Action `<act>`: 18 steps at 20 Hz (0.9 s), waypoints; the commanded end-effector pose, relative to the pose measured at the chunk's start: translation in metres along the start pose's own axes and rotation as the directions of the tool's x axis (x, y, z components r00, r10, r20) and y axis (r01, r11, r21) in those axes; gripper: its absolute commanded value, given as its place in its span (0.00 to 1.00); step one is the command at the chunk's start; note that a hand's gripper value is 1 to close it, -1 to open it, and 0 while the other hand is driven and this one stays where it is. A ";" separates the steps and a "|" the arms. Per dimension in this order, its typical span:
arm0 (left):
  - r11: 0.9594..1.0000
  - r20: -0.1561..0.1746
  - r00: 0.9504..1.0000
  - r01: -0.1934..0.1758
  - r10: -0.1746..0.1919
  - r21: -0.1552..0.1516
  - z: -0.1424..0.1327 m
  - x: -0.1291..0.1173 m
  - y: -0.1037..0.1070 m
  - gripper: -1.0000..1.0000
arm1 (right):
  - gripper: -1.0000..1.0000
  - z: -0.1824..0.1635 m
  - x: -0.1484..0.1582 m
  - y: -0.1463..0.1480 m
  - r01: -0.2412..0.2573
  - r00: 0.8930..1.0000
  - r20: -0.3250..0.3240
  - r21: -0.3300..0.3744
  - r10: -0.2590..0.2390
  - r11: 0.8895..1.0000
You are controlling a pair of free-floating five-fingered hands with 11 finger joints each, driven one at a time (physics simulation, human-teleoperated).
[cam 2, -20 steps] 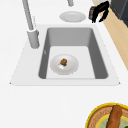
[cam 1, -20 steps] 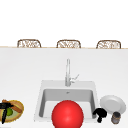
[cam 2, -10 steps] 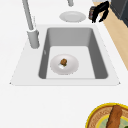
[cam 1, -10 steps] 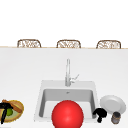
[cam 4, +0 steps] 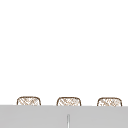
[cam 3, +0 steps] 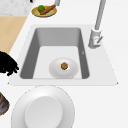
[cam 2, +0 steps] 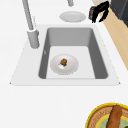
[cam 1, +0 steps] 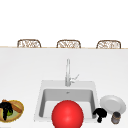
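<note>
My right hand [cam 1: 100,114] hovers over the counter at the sink's front right corner, fingers loosely arched downward and holding nothing. It also shows in the left side view [cam 2: 100,11] and the right side view [cam 3: 8,65]. A small dark jar [cam 1: 115,117] stands just to its right, apart from it. My left hand [cam 1: 5,107] hangs over a yellow-rimmed bowl [cam 1: 19,107] at the far left, fingers relaxed. The bowl holds a carrot [cam 3: 48,9] and a green piece [cam 3: 41,8]. A small white plate [cam 2: 72,65] with a brown morsel [cam 2: 64,61] lies in the sink basin [cam 2: 100,57].
A larger white plate [cam 1: 113,103] rests on the counter right of the sink, behind the jar. The faucet [cam 1: 67,72] rises at the sink's back edge. A big red ball [cam 1: 67,115] covers the sink's front. Three wicker chair backs [cam 1: 68,44] stand beyond the counter.
</note>
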 end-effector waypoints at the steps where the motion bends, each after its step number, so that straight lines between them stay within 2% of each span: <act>1: 1.000 -0.011 1.000 -0.015 0.015 0.013 0.000 -0.002 -0.007 1.00 | 0.50 0.000 0.000 0.000 0.000 1.000 0.000 0.000 0.000 1.000; 3: 1.000 -0.018 1.000 0.012 -0.012 0.007 -0.003 0.000 -0.010 1.00 | 0.50 0.000 0.000 0.000 0.000 1.000 0.000 0.000 0.000 1.000; 5: 1.000 -0.026 0.999 0.021 -0.020 0.014 -0.001 0.001 -0.014 1.00 | 0.50 0.000 0.000 0.000 0.000 1.000 0.000 0.000 0.000 1.000; 6: 1.000 -0.026 0.999 0.024 -0.024 0.006 -0.001 0.002 -0.011 1.00 | 0.50 0.000 0.000 0.000 0.000 1.000 0.000 0.000 0.000 1.000; 7: 0.999 -0.021 0.999 0.043 -0.042 0.015 0.000 0.010 -0.002 0.00 | 0.50 0.000 0.000 0.000 0.000 1.000 0.000 0.000 0.000 1.000; 8: 0.997 -0.033 0.997 0.071 -0.070 0.035 -0.001 0.017 0.000 0.00 | 0.50 0.000 0.000 0.000 0.000 1.000 0.000 0.000 0.000 1.000; 9: 0.996 -0.033 0.996 0.085 -0.083 0.037 -0.001 0.023 0.006 0.00 | 0.50 0.000 0.000 0.000 0.000 1.000 0.000 0.000 0.000 1.000; 12: 0.998 -0.020 0.998 0.058 -0.058 0.028 0.004 0.034 0.014 0.00 | 0.50 0.000 0.000 0.000 0.000 1.000 0.000 0.000 0.000 1.000; 14: 0.997 -0.003 0.998 0.061 -0.061 0.036 0.007 0.045 0.023 0.00 | 0.50 0.000 0.000 0.000 0.000 1.000 0.000 0.000 0.000 1.000; 15: 0.997 -0.001 0.998 0.060 -0.060 0.038 0.006 0.043 0.026 0.00 | 0.50 0.000 0.000 0.000 0.000 1.000 0.000 0.000 0.000 1.000; 17: 0.994 0.017 0.995 0.093 -0.094 0.056 0.005 0.032 0.024 0.00 | 0.50 0.000 0.000 0.000 0.000 1.000 0.000 0.000 0.000 1.000; 18: 0.994 0.019 0.996 0.088 -0.089 0.066 0.004 0.020 0.019 0.00 | 0.50 0.000 0.000 0.000 0.000 1.000 0.000 0.000 0.000 1.000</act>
